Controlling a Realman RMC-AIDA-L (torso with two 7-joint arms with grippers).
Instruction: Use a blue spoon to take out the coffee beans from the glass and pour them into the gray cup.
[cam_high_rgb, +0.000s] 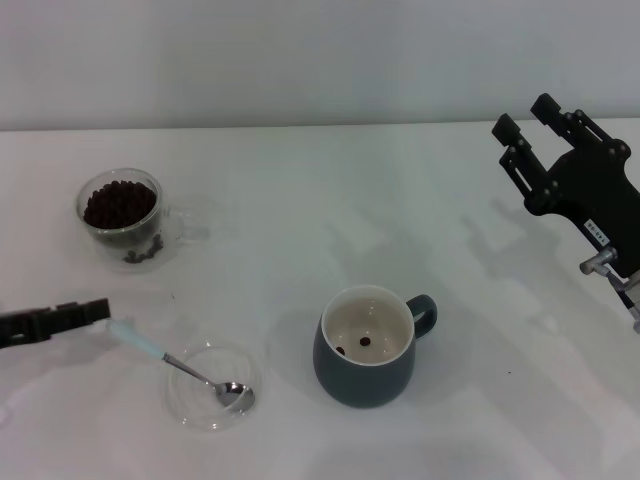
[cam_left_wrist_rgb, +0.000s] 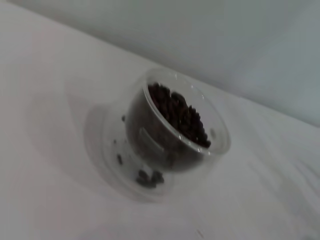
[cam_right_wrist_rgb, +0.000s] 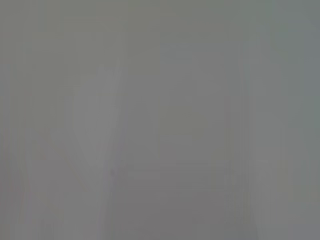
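From the head camera, the white table carries three vessels. At about ten o'clock from the centre stands the glass, a small clear rounded cup with thick walls, filled nearly to the rim with the coffee beans, small and almost black. At about five o'clock sits the gray cup, a rounded dark blue-gray ceramic mug with a cream inside and its loop handle turned toward three o'clock; two or three beans lie on its bottom. At about seven o'clock is a shallow clear glass dish, and the blue spoon, pale blue in the handle and silver in the neck and bowl, rests with its bowl in that dish and its handle pointing out toward ten o'clock. The left gripper reaches in from nine o'clock, low at the frame edge, its black tip just beside the end of the spoon handle; whether it touches, and how wide its jaws stand, I cannot tell. The right gripper hangs raised at two o'clock, well apart from everything, its two black fingers spread with nothing between them.

The left wrist camera shows the glass tilted in frame, heaped with beans.

The right wrist camera gives only a flat gray blur.
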